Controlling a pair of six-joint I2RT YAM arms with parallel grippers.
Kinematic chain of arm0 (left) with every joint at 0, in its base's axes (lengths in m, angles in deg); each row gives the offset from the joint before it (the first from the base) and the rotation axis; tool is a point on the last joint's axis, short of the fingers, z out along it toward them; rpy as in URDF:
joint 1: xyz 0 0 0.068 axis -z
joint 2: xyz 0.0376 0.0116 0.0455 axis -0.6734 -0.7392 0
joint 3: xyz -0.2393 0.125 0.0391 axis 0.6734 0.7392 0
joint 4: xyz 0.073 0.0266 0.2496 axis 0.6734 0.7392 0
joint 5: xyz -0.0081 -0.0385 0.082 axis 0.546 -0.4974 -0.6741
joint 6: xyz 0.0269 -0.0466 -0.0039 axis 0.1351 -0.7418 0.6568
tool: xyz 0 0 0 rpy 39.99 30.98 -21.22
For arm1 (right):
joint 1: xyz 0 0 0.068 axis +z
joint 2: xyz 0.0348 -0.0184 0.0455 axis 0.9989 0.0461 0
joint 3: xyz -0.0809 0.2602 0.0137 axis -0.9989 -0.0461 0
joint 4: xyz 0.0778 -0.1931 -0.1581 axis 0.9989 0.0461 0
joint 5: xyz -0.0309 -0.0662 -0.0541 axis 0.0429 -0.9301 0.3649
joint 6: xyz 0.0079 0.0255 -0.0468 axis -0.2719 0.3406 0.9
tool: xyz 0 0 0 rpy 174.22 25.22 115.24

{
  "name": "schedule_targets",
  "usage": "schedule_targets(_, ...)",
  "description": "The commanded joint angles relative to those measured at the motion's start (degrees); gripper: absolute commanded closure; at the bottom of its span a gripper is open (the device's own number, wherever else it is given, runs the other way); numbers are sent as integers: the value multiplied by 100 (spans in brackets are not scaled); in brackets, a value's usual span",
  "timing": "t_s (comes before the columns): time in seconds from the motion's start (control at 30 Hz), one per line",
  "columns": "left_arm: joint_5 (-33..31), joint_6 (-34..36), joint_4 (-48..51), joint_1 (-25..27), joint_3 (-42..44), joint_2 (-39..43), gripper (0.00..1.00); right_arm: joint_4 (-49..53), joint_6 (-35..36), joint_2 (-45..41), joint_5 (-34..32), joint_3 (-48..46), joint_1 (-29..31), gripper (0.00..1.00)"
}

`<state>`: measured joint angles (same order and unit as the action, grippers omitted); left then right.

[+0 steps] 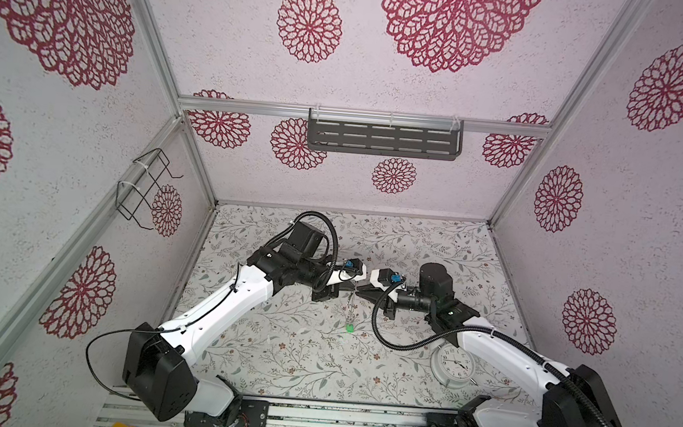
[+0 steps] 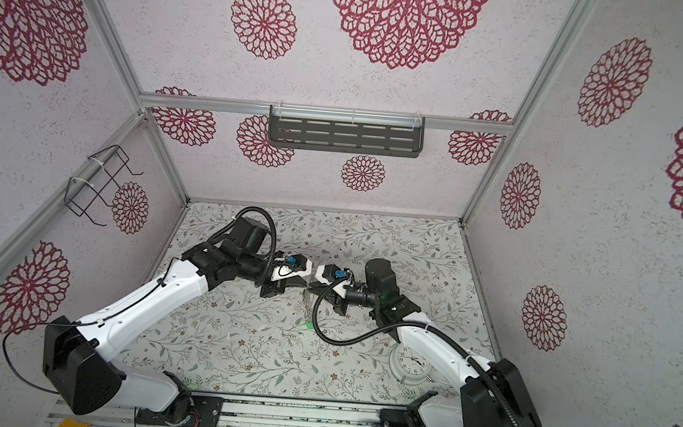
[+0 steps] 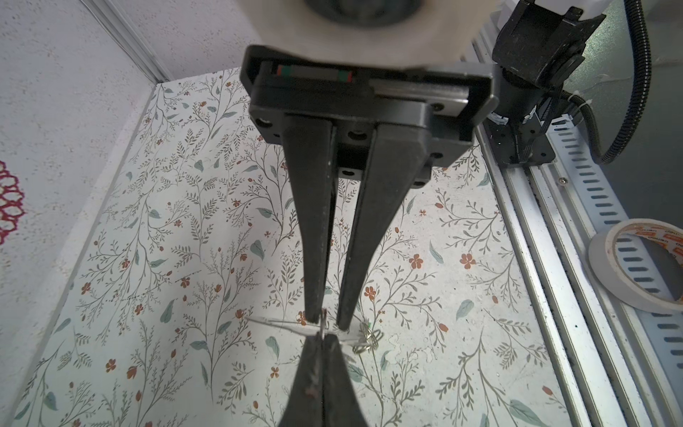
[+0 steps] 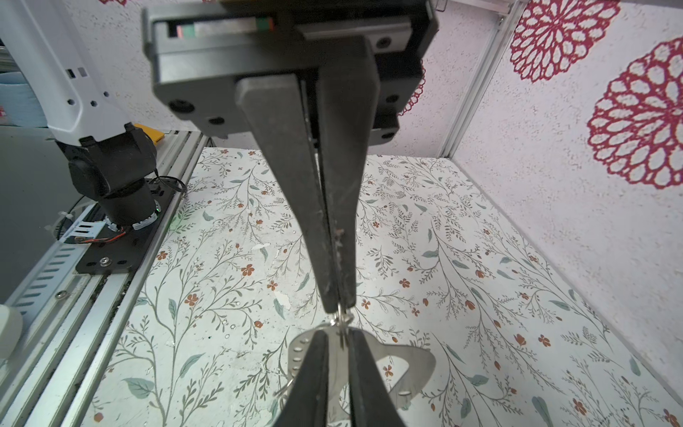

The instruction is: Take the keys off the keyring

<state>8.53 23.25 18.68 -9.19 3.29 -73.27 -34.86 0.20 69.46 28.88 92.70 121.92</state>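
Where both arms meet at the centre of the frame in both top views, your left gripper [image 1: 348, 293] is clamped on the keyring [image 4: 410, 364], held on edge over the floral table [image 1: 278, 355]; your right gripper [image 4: 339, 308] is slightly open at a small wire ring [image 4: 345, 318] at its rim. The keys [image 1: 350, 313] hang just below in the frame, green tag [image 1: 349, 328] lowest. Pale walls [image 1: 641, 246] with red rosettes enclose you; a white clock [image 1: 452, 365] lies lower right
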Motion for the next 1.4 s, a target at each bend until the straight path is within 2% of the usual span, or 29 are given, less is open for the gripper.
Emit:
schedule_targets(0.0, 152, 150, 120, 60, -181, -73, 100, -376, -101, -42, 130, 0, 33, 88)
schedule_targets(0.23, 196, 165, 169, 86, -242, -110, 100, -457, -166, -3, 137, -7, 48, 92)
schedule_targets(0.4, 142, 81, 173, 86, -251, -144, 100, -606, -248, 4, 110, -76, 59, 100)
schedule_targets(0.43, 82, -33, 102, 49, -236, -128, 93, -631, -308, -11, 55, -82, 59, 100)
schedule_targets(0.47, 20, -194, -8, -8, -202, -98, 82, -632, -384, -11, -29, -88, 59, 100)
schedule_targets(0.53, -78, -703, -510, -229, -16, 45, 69, -631, -668, -28, -355, -90, 68, 100)
schedule_targets(0.57, -109, -993, -805, -348, 107, 134, 58, -633, -815, -43, -533, -99, 68, 100)
schedule_targets(0.63, -147, -1505, -1458, -634, 419, 386, 52, -699, -1231, -106, -1083, -134, 124, 100)
schedule_targets(0.77, -397, -2036, -2286, -864, 929, 721, 51, -889, -1771, -251, -1886, -254, 316, 100)
schedule_targets(1.1, -536, -2916, -3337, -794, 1805, 819, 51, -1103, -2864, -292, -3840, -243, 819, 100)
schedule_targets(1.37, -1005, -3232, -3910, -459, 2160, 620, 52, -1068, -3101, -130, -4343, -143, 998, 100)
